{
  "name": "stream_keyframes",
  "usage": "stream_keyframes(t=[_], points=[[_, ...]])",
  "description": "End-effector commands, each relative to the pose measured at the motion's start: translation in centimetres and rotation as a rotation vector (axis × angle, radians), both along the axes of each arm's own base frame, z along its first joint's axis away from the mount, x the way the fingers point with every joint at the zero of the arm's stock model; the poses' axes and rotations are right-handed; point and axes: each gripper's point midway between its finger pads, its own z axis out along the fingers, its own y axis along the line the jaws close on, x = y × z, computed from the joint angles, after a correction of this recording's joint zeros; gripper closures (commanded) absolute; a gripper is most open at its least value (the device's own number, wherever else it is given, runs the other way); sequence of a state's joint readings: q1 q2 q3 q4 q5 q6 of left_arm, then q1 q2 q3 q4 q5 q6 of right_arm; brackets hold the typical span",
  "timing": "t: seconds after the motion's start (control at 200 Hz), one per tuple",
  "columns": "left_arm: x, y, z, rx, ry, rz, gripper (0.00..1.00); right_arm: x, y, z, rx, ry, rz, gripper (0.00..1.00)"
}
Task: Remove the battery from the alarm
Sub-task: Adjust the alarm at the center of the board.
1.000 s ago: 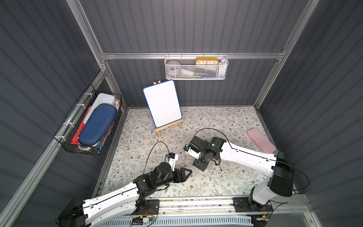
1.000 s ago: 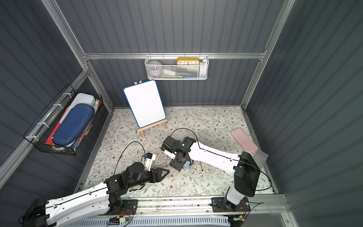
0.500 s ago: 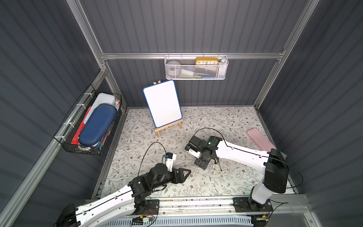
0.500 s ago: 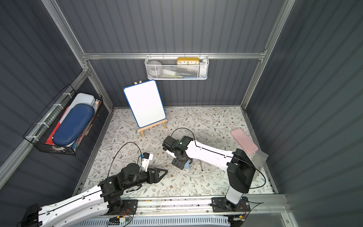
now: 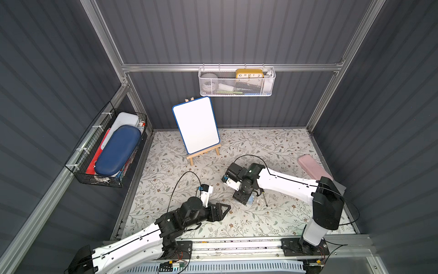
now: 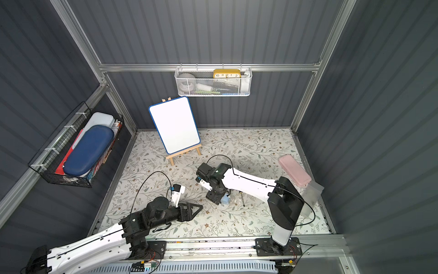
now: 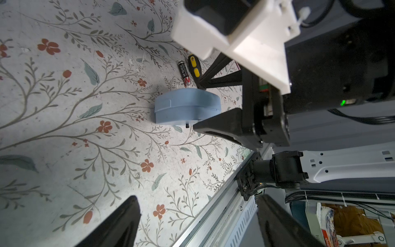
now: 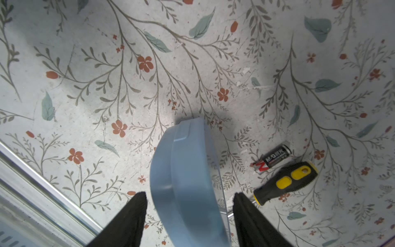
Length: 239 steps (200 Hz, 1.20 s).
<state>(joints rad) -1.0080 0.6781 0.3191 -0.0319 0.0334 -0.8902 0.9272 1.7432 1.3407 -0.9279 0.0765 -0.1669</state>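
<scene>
From your right wrist camera, the alarm stands on edge on the floral mat, between the spread fingers of the right gripper; neither finger visibly touches it. The battery lies on the mat just beside the black-and-yellow screwdriver handle, apart from the alarm. A metal rail borders the mat.

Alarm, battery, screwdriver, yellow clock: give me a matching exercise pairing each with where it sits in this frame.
Things:
1. alarm
2. battery
3. screwdriver
4. yellow clock

Places:
A. in the white wall basket
B. on the floral mat, between alarm and screwdriver
C. between the right gripper's open fingers
D. on the mat, beyond the battery from the alarm

Pairs: 1-C, 2-B, 3-D, 4-A
</scene>
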Motion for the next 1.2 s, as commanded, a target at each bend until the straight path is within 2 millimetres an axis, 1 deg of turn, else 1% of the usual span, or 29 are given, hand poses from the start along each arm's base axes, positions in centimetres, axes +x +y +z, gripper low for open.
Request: stream_keyframes(t=[0.0, 0.145, 0.31, 0.37, 0.495, 0.535, 0.61, 0.68, 0.745, 0.83, 0.89, 0.961, 1.011, 1.061, 1.191], points=[[-0.2, 0.3, -0.1, 0.015, -0.004, -0.01, 0.11, 0.7, -0.4, -1.1, -0.034, -0.014, -0.012, 0.34], [-0.2, 0.7, -0.1, 0.017, -0.007, 0.002, 0.1, 1.5, -0.7, -1.3, -0.047, -0.047, -0.041, 0.45], [-0.3, 1.4, -0.1, 0.02, -0.001, 0.022, 0.1, 2.3, -1.0, -0.9, -0.043, -0.102, -0.1, 0.65], [-0.3, 1.6, 0.1, 0.015, -0.004, 0.03, 0.1, 2.5, -0.9, -1.0, -0.049, -0.135, -0.124, 0.69], [-0.2, 2.1, 0.5, 0.008, -0.007, 0.056, 0.1, 3.5, -0.3, -1.4, -0.092, -0.251, -0.189, 0.69], [-0.1, 2.3, 0.7, 0.004, -0.013, 0.068, 0.1, 3.7, -0.1, -1.5, -0.131, -0.277, -0.198, 0.67], [0.1, 2.6, 1.0, 0.002, -0.017, 0.086, 0.1, 4.0, 0.7, -2.6, -0.206, -0.328, -0.234, 0.64], [0.2, 2.7, 1.4, -0.001, -0.021, 0.096, 0.1, 4.1, 1.5, -3.6, -0.263, -0.368, -0.263, 0.64], [0.4, 3.0, 1.7, 0.006, -0.022, 0.111, 0.1, 4.6, 2.3, -3.7, -0.281, -0.438, -0.295, 0.63], [0.6, 3.3, 2.3, 0.007, -0.032, 0.127, 0.1, 4.6, 3.5, -4.4, -0.247, -0.456, -0.339, 0.6], [0.7, 3.6, 2.9, 0.0, -0.041, 0.14, 0.1, 4.5, 4.0, -4.8, -0.268, -0.481, -0.352, 0.59], [0.7, 3.9, 3.7, -0.011, -0.055, 0.154, 0.09, 4.1, 4.8, -5.4, -0.279, -0.489, -0.351, 0.54], [0.8, 4.1, 4.2, -0.025, -0.065, 0.16, 0.06, 3.7, 5.4, -6.1, -0.268, -0.471, -0.351, 0.51], [0.7, 4.3, 4.7, -0.037, -0.072, 0.161, 0.01, 3.3, 5.8, -6.7, -0.254, -0.44, -0.36, 0.5], [0.4, 4.8, 5.3, -0.057, -0.077, 0.167, 0.01, 2.7, 6.8, -7.5, -0.19, -0.391, -0.395, 0.49]])
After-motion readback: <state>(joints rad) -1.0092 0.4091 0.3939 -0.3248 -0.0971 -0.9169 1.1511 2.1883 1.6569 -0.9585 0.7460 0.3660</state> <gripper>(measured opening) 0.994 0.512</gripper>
